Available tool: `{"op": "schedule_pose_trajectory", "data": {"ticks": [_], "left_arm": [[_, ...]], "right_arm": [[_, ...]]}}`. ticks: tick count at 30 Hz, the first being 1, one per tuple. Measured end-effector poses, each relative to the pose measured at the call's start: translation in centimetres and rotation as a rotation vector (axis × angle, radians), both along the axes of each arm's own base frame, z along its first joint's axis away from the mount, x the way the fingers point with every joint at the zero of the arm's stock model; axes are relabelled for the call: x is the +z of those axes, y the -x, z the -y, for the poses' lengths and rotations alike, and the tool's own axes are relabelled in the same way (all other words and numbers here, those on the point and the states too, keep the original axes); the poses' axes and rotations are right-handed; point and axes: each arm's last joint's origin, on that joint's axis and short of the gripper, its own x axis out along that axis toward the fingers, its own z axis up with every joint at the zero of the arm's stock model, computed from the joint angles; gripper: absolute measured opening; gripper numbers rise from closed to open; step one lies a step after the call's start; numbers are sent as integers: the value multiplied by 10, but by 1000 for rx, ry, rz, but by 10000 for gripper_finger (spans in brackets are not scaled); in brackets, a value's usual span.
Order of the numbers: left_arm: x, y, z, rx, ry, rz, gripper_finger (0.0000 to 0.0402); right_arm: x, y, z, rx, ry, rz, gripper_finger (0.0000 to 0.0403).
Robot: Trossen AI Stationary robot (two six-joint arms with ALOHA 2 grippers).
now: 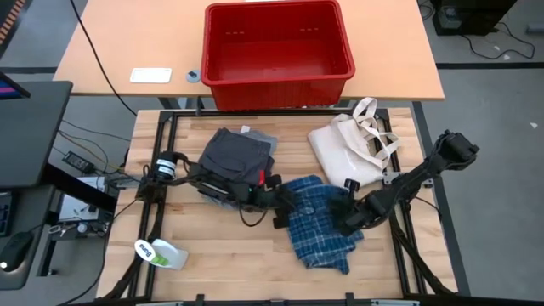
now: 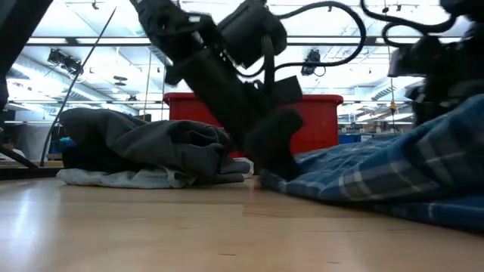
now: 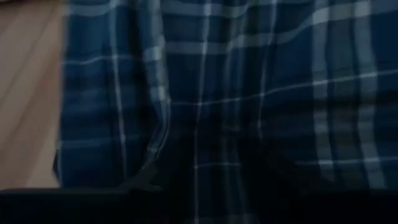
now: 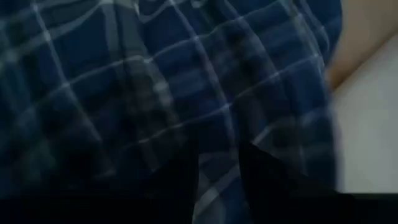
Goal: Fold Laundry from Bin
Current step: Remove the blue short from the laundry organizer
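The blue plaid shirt [image 1: 319,229] lies crumpled on the wooden table, right of the middle, and it fills both wrist views [image 3: 217,93] [image 4: 155,93]. My left gripper [image 1: 282,204] reaches in from the left and is down at the shirt's left edge [image 2: 276,162]. My right gripper [image 1: 347,217] comes from the right onto the shirt's right side. Both appear shut on its cloth. A dark grey folded garment [image 1: 236,157] rests on a light grey one [image 2: 151,177] behind the left arm. The red bin [image 1: 279,51] stands on the far table. My left gripper is at the shirt's left edge [image 1: 293,206], slanting down from the table's left. The fingers themselves are lost in the dark, so which layers they have does not show. The shirt rests on the table below them. My right gripper has a fold of plaid cloth [image 4: 217,180] between its two dark fingers, on the shirt's right side [image 1: 338,212]. It slants steeply down from the table's right. The cloth slopes up off the table to it.
A cream tote bag [image 1: 348,153] lies at the table's far right, close behind the right arm. A white and green object [image 1: 160,252] sits near the front left corner. Bare wood lies in front of the shirt.
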Motion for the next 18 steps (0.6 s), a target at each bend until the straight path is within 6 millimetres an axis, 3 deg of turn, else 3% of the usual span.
{"op": "schedule_pose_trajectory", "data": {"ticks": [5,8,12,15,18], "left_arm": [[8,12,5,21,-17,-104,153],[26,19,15,-23,-52,-103,153],[64,20,33,-114,-78,64,153],[69,17,44,-151,-81,140,153],[65,11,46,-159,-88,193,153]], "right_arm": [[7,-6,10,-49,8,-20,123],[26,-4,7,-81,-13,-57,123],[54,-5,-12,-12,-115,19,123],[58,-14,-34,119,-224,135,123],[50,-22,-55,218,-267,231,123]]}}
